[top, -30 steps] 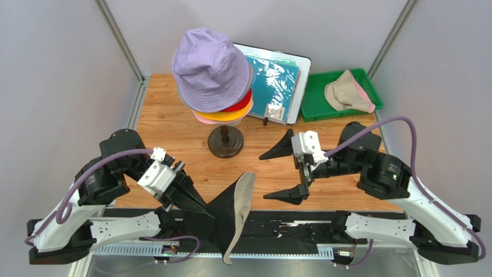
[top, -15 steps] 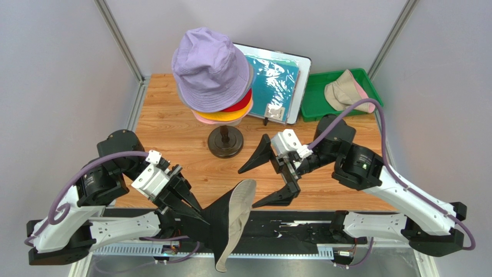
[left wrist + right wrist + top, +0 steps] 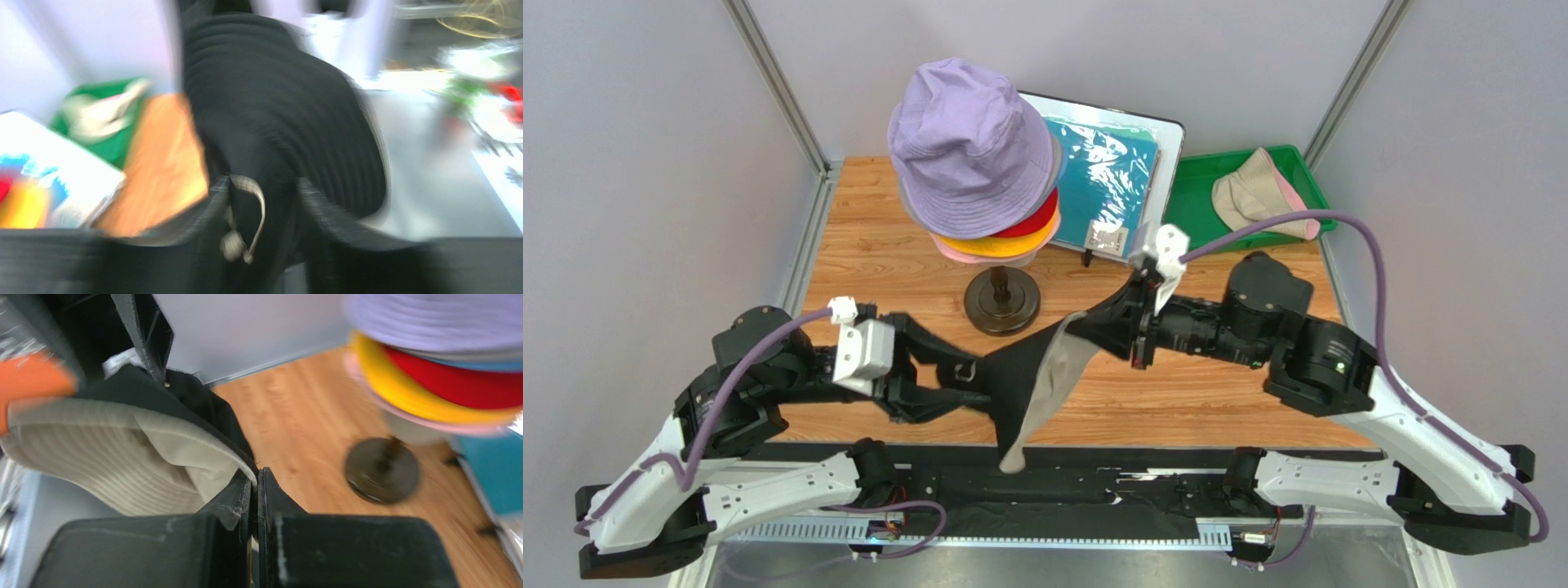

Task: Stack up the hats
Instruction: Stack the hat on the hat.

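Fingers of the right gripper (image 3: 255, 476) are pressed together on the edge of the black hat (image 3: 1014, 368), pinching the cloth. Fingers of the left gripper (image 3: 264, 199) stand apart with black cloth in the gap. That picture is too blurry to tell if they touch it. The black hat hangs in the air between the two arms, over the near part of the table (image 3: 891, 263), and its pale inside shows.

A green bin (image 3: 1192, 208) sits at the far right. A beige hat (image 3: 1253, 194) lies in it, with a pink edge showing at its side.

A stand with a dark round foot (image 3: 1001, 304) wears a pile of hats. The purple hat (image 3: 971, 141) is on top, then the red hat (image 3: 1041, 221), the yellow hat (image 3: 1014, 246) and the pink hat (image 3: 950, 251) lowest. A blue-green sheet (image 3: 1100, 165) in a white frame leans just to the right of it.

The table is light wood. Grey walls (image 3: 646, 147) stand around it.
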Action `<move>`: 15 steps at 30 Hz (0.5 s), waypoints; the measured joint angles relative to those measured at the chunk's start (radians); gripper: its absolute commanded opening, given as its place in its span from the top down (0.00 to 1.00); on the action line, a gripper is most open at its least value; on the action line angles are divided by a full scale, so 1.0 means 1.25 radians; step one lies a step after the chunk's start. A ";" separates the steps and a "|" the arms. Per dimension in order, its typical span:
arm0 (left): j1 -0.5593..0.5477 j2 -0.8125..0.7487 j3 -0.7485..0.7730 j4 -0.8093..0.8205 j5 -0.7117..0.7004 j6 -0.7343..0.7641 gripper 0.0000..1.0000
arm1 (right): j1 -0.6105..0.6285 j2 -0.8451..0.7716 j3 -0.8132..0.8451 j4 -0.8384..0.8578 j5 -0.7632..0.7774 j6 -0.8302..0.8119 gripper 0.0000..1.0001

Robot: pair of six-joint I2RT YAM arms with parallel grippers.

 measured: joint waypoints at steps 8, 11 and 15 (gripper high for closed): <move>0.000 0.013 -0.086 0.089 -0.340 -0.047 0.01 | -0.008 -0.049 0.016 -0.070 0.409 0.084 1.00; 0.000 0.027 -0.111 0.123 -0.345 -0.061 0.01 | -0.008 -0.041 0.028 -0.096 0.462 0.101 1.00; 0.000 0.080 -0.131 0.171 -0.351 -0.085 0.01 | -0.008 -0.042 0.032 -0.134 0.518 0.121 1.00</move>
